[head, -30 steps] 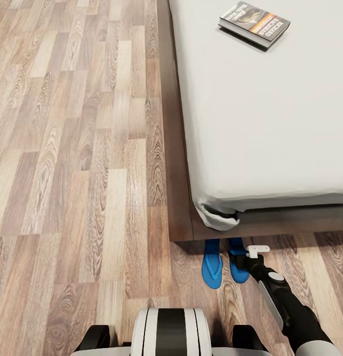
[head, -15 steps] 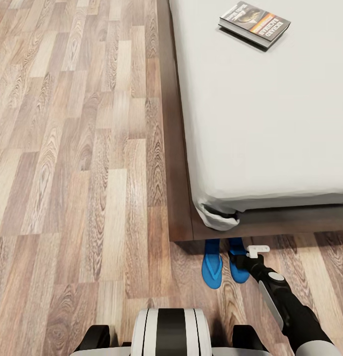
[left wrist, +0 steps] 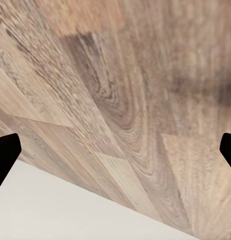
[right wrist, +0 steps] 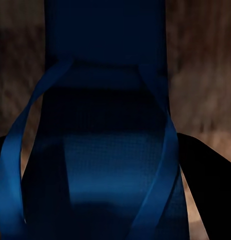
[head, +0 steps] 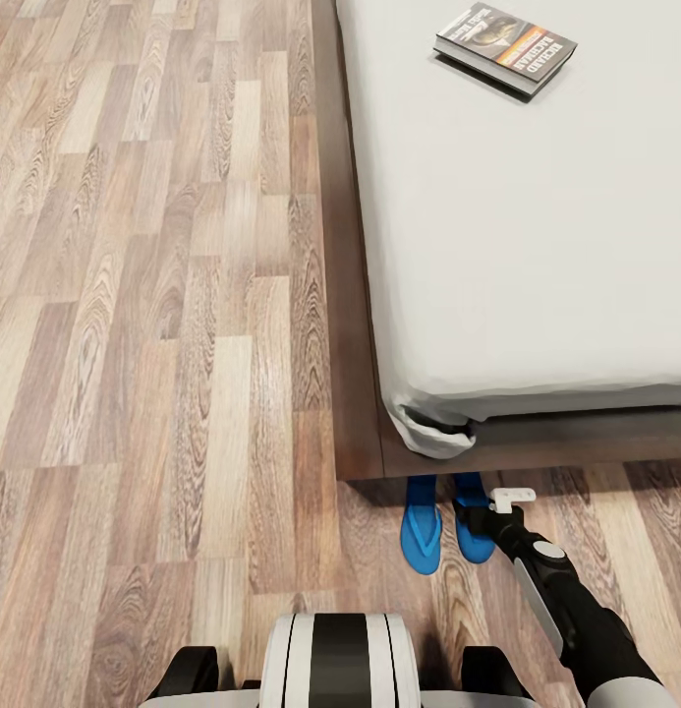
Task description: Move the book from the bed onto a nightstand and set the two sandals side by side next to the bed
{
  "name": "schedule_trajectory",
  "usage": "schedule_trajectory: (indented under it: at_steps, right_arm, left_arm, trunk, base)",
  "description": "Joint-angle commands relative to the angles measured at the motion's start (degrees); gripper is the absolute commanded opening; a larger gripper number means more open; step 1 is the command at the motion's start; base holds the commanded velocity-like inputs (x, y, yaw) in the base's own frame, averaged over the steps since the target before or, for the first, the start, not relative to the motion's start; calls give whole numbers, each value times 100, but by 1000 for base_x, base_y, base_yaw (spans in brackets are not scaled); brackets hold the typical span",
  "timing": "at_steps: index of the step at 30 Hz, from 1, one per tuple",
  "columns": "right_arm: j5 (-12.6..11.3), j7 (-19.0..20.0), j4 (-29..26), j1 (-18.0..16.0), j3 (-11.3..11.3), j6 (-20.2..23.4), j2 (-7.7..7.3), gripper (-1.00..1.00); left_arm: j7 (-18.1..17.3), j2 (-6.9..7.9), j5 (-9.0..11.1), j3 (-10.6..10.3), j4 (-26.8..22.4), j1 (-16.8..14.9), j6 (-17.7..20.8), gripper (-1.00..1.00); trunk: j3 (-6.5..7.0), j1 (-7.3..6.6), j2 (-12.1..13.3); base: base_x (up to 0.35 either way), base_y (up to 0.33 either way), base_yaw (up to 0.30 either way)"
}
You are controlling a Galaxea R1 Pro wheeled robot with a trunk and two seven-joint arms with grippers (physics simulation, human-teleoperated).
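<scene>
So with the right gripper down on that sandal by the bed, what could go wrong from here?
1. The right gripper sits on the right sandal, which lies close beside the left sandal; pulling away might drag or bump them out of line.
2. Both sandals' far ends lie in the shadow under the bed frame, so the arm could brush it.
3. The book lies far up the bed, a long reach.

— Book [head: 506,48]? 
— Flat on the grey mattress of the bed [head: 537,246], cover up with an orange band, well beyond the right claw [head: 481,519].
— Sandals? 
— Bright blue, side by side on the plank floor at the bed's foot corner, heels under the dark frame. Left sandal [head: 421,526] just beside the claw; right sandal [head: 471,521] directly under it, strap close in the wrist view [right wrist: 103,150].
</scene>
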Motion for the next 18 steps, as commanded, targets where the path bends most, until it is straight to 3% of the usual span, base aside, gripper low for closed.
schedule_trajectory:
  at_steps: [1,4,18]
  right_arm:
    - [-66,10,126,2,1,28,-3,-100]
    - [-67,10,104,2,0,28,-2,-100]
    - [-66,10,2,2,2,34,1,-100]
  left_arm:
    - [17,2,53,-50,-1,-1,-14,100]
    - [14,-1,50,-52,-1,-1,-14,100]
    - [18,-1,52,-53,-1,-1,-14,100]
  trunk:
    - [-3,0,-1]
    - [-69,8,-5]
    - [-69,8,-5]
  base:
    - [0,0,0]
    - [0,0,0]
    - [0,0,0]
